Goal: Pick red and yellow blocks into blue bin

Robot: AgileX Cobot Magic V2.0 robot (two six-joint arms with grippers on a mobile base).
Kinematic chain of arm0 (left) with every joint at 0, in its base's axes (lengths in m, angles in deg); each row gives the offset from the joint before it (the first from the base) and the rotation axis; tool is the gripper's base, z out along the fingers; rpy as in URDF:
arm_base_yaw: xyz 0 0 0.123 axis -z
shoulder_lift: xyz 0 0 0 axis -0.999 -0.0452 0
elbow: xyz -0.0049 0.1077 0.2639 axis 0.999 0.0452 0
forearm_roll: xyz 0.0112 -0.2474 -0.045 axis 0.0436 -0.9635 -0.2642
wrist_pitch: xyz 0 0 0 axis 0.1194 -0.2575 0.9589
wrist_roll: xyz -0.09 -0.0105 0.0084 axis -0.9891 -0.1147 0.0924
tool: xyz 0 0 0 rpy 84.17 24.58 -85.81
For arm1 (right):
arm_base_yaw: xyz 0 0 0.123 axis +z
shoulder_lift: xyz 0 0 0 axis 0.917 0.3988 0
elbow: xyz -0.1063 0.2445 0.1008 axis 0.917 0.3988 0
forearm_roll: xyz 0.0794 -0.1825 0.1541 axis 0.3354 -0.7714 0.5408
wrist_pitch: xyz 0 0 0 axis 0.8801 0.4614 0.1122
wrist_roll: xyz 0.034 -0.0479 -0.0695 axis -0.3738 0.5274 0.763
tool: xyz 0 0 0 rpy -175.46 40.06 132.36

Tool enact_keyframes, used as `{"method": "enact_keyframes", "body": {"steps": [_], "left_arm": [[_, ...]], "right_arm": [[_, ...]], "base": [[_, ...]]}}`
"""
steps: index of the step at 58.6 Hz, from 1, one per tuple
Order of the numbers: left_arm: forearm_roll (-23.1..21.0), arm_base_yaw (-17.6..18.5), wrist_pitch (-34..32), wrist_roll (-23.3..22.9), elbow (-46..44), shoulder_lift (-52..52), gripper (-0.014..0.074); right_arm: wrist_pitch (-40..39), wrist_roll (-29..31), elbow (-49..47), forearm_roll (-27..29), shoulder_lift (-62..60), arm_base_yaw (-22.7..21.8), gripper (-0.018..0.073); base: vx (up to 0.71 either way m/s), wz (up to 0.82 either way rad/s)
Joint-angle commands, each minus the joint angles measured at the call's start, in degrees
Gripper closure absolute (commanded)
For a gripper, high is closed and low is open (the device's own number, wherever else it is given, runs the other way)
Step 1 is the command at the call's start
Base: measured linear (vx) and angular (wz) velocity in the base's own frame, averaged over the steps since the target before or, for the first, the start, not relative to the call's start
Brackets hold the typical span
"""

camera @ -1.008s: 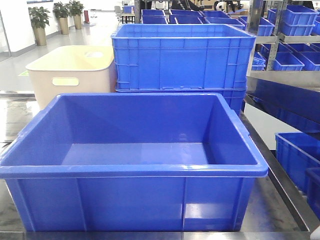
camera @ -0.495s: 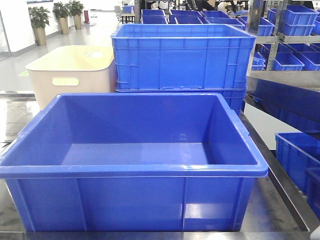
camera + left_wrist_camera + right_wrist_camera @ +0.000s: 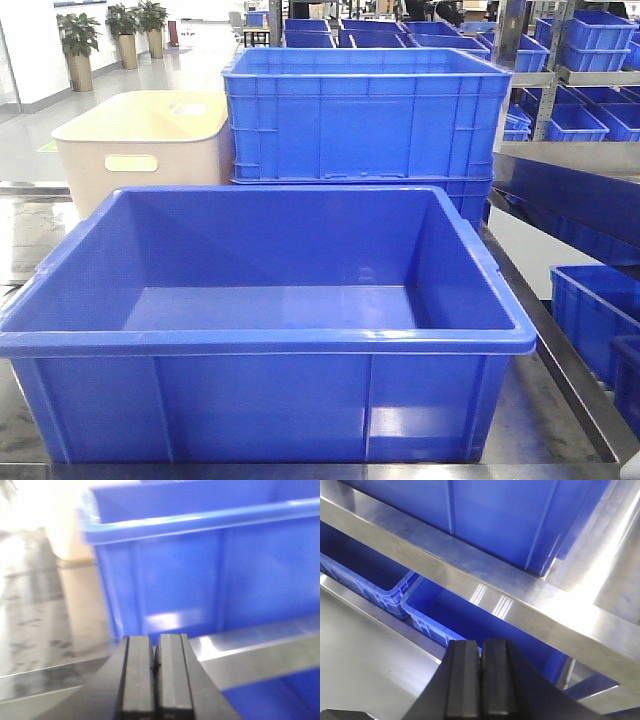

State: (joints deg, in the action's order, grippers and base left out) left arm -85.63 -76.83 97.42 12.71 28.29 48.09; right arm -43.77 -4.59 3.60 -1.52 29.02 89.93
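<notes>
One large blue bin (image 3: 270, 340) fills the front camera's view, sitting on a shiny metal table (image 3: 545, 410) with its open top facing up; its smooth inside shows only bare blue floor and walls, and neither a red nor a yellow block can be seen in any view. Directly behind the blue bin stands a ribbed blue crate (image 3: 365, 115) stacked on another crate, and just beside that stack, behind the bin's far left corner, is a cream tub (image 3: 140, 145) with a handle slot. Beyond the bin's right side, more blue crates (image 3: 595, 320) sit below table level, with others on shelving (image 3: 585, 75) farther back. Potted plants (image 3: 80, 45) stand on the floor far behind the cream tub. In the left wrist view, the left tool (image 3: 156, 677) has its two dark fingers pressed together with nothing between them, pointing at the bin's ribbed outer wall (image 3: 200, 580) near its corner, low at the table's metal edge (image 3: 250, 655). In the right wrist view, the right tool (image 3: 480, 680) is likewise closed flat on nothing, held above and outside the table's steel rail (image 3: 485, 580), with the bin's outer wall above that rail and lower blue crates (image 3: 445, 615) beneath it.
</notes>
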Motion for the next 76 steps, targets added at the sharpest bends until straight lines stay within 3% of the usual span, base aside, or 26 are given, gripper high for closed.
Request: {"method": "enact_keyframes", "body": {"steps": [1,12,47,55,62,76], "left_arm": [[-0.57,-1.80,-7.97,-1.42,2.61,3.83,0.0600],[-0.57,-7.94,-9.33,-4.31,11.97,13.56,0.0597],[-0.58,-7.86,-11.91,-4.37,11.98,13.50,0.0597],[-0.18,-7.86,-11.97,-6.57,11.98,13.50,0.0597],[2.95,-7.86,-11.81,-8.87,11.98,13.50,0.0597],[2.56,-7.86,-11.44,-9.24,11.90,13.50,0.0597]], "right_arm": [[-3.68,0.46,-1.61,0.08,-0.27,0.00,0.0573],[-3.51,0.46,-1.61,0.08,-0.27,0.00,0.0573],[-3.52,0.46,-1.61,0.14,-0.27,0.00,0.0573],[-3.52,0.46,-1.61,0.14,-0.27,0.00,0.0573],[-3.52,0.46,-1.61,0.14,-0.27,0.00,0.0573],[-3.52,0.46,-1.61,0.14,-0.27,0.00,0.0573]], "base": [[0.00,0.00],[0.00,0.00],[0.00,0.00],[0.00,0.00],[0.00,0.00],[0.00,0.00]]}}
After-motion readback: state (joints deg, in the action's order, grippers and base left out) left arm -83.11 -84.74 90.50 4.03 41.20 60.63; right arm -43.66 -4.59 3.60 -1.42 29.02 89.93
